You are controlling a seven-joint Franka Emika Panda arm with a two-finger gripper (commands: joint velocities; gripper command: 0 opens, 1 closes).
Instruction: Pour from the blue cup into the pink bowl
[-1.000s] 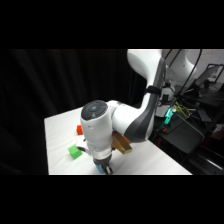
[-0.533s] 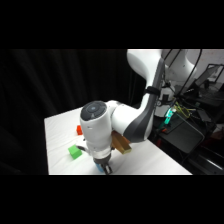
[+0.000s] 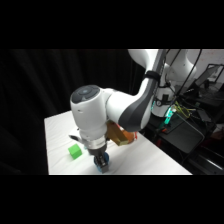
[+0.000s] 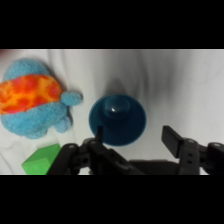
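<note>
In the wrist view the blue cup [image 4: 117, 120] stands upright on the white table, seen from above. My gripper [image 4: 135, 137] is open. Its left finger [image 4: 99, 134] sits over the cup's left rim and its right finger [image 4: 172, 140] is outside the cup on the right. In the side view my gripper [image 3: 101, 161] hangs near the table's front edge, with the blue cup [image 3: 102, 168] showing just under it. The pink bowl is mostly hidden behind the arm. Only a reddish edge [image 3: 131, 136] peeks out there, and I cannot tell that it is the bowl.
A light-blue plush toy [image 4: 35, 97] with an orange patch lies left of the cup. A green cube [image 4: 42, 159] [image 3: 75, 151] sits close by. A brown object [image 3: 117, 134] lies behind the arm. The table's front edge [image 3: 120, 173] is near the gripper.
The arm has shifted slightly left and now covers the red-orange patch that showed beside it before. The gripper has risen above the cup.
</note>
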